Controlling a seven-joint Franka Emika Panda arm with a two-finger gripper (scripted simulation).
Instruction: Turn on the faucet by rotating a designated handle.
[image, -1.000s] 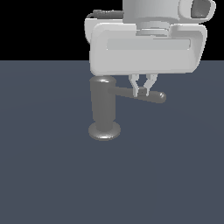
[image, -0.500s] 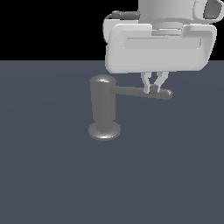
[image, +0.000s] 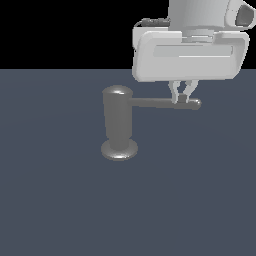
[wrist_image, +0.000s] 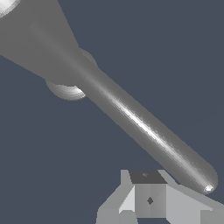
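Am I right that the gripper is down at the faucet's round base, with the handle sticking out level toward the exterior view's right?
Not quite: the gripper is not at the base. The exterior view shows it at the handle, near its rounded far tip, well out from the faucet body. The rest holds: the handle does stick out level toward the exterior view's right.

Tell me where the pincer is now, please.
In the exterior view, the pincer is right of the faucet, coming from above onto the handle near its free tip.
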